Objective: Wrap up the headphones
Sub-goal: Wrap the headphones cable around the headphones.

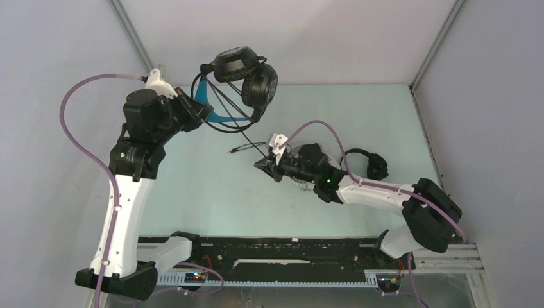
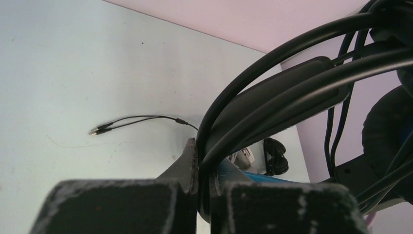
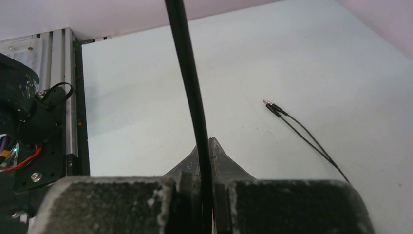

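The black headphones with the blue headband [image 1: 247, 80] hang in the air at the back of the table, held by my left gripper [image 1: 200, 110], which is shut on the headband [image 2: 272, 105]. Their thin cable [image 1: 240, 115] runs down from the earcups to my right gripper [image 1: 262, 164], which is shut on it [image 3: 192, 97]. The cable's two-plug end [image 1: 238, 149] lies on the table [image 3: 272, 108]. The smaller all-black headphones [image 1: 371, 163] lie to the right, behind my right arm. The white-grey headphones [image 2: 245, 157] are mostly hidden under my right wrist.
The light table [image 1: 212, 192] is enclosed by grey walls on the left, back and right. A black and aluminium rail [image 1: 289, 253] with wiring runs along the near edge between the arm bases.
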Controlling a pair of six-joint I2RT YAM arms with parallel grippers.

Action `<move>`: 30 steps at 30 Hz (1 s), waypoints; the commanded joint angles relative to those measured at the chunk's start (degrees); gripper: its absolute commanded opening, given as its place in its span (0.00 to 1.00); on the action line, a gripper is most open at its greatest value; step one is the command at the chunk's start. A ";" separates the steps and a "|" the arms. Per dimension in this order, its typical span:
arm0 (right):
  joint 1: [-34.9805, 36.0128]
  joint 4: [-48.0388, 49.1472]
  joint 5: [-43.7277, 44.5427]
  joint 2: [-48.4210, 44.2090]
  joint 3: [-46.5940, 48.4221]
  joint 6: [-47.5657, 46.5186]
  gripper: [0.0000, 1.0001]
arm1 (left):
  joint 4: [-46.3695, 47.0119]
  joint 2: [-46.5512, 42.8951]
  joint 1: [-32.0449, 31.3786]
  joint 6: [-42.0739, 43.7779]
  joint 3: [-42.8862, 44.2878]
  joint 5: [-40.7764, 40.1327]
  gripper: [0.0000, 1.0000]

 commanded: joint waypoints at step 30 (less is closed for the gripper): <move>-9.72 28.95 -4.02 17.89 -1.87 13.62 0.00 | -8.75 2.81 0.33 4.83 19.59 0.77 0.00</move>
